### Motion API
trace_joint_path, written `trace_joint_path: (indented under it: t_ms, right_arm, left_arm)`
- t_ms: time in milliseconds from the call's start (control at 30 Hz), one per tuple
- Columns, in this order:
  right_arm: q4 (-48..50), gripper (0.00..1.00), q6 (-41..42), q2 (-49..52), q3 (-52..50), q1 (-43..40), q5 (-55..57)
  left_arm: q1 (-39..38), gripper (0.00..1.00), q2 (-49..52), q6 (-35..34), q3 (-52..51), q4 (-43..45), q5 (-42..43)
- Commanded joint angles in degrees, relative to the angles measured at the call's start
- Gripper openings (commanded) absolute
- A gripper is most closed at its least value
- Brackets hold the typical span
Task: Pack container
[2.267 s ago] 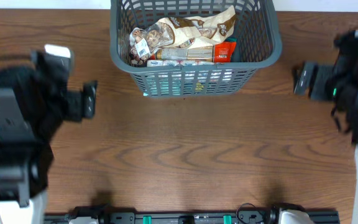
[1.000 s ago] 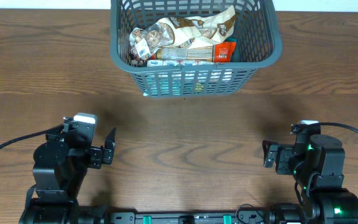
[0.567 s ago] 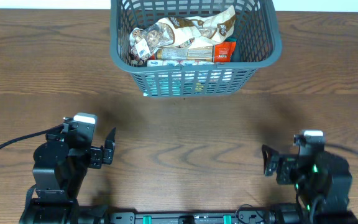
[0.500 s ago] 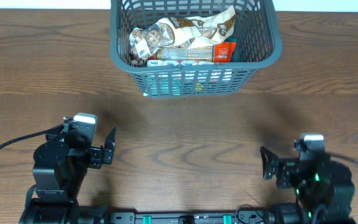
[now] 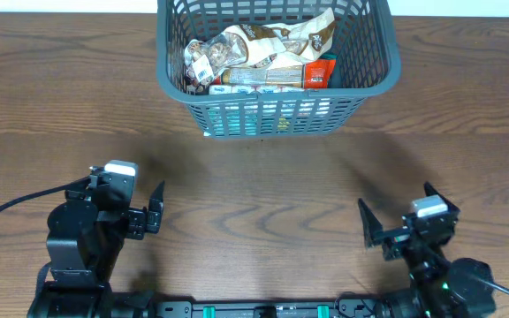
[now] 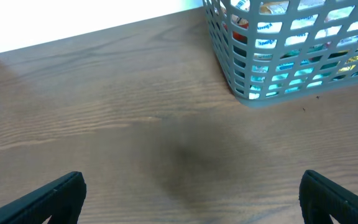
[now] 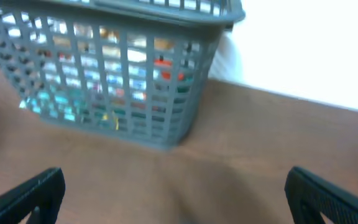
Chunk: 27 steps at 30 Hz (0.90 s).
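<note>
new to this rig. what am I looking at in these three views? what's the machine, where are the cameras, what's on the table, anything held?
Two robot arms sit at the near edge of a wooden table, each ending in a two-finger gripper. The overhead picture comes from a fixed camera above the table. In it the left gripper is at lower left and the right gripper at lower right. The other two pictures come from cameras on the wrists, looking forward between each arm's own dark fingers, which show at the bottom corners. At the far side stands the container, a grey slotted basket with snack packets already inside. Both wrist views show the packets through its lattice wall, though the right wrist picture is blurred. Both grippers are open and hold nothing.
</note>
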Motion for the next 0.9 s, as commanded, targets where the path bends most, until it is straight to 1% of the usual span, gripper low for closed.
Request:
trace_joint_path:
  t_ms: [0,200,333,500,867]
  right_arm:
    - [5.8,0.99,-1.4,-2.2,-5.4,0.8,1.8]
    - [16.7,0.99,-1.5,-4.5,-15.3,0.8,4.9]
    - [22.2,0.99,-1.5,-4.8,-20.2,0.6,5.9]
    - [22.6,0.99,-1.5,-4.8,-23.4,0.1,6.0]
    - [22.8,0.99,0.1,-4.8,-23.4,-4.1,7.7]
  left_arm:
    - [-0.2,0.99,-0.4,0.8,0.2,0.0,-0.5]
    - [-0.2,0.99,-0.4,0.8,0.2,0.0,-0.5]
    - [-0.2,0.99,-0.4,0.8,0.2,0.0,-0.5]
    - [-0.2,0.99,-0.4,0.8,0.2,0.0,-0.5]
    - [-0.2,0.99,-0.4,0.8,0.2,0.0,-0.5]
